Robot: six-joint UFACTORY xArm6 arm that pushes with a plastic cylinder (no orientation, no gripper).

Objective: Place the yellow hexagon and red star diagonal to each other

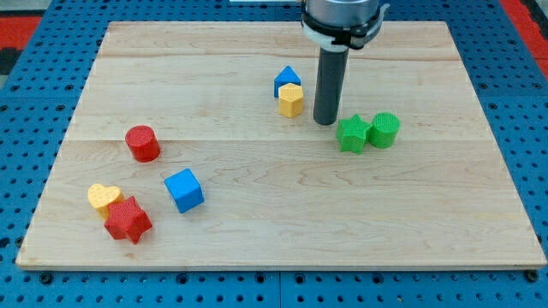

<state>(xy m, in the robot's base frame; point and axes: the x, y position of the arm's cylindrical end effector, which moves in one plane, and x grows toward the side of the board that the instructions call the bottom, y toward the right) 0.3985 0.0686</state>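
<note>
Up near the view's top, right of centre, my tip [324,122] is planted on the desk [257,231], and since this end effector is just a plain rod there's nothing to open or close and it has hold of nothing. Just to its left sits the yellow hexagon [291,99], close but apart from the rod as far as I can tell, and the hexagon is touching a blue block [287,79] right behind it, some kind of wedge or triangle shape, hard to say from this angle. Just right of the tip are the green star [352,133] and a green cylinder [384,129], pressed against each other. The red star [128,219] is way off at the bottom left, butted up against a yellow heart [104,198], with a blue cube [184,189] nearby and a red cylinder [142,143] above them. What could go wrong, I reckon: shoving the hexagon leftward might drag that blue block along, or the hexagon could spin off the rod since the contact is tiny. Near the far end, the heart, blue cube or red cylinder could get bumped. No containers anywhere on the desk, so nothing to report there.
</note>
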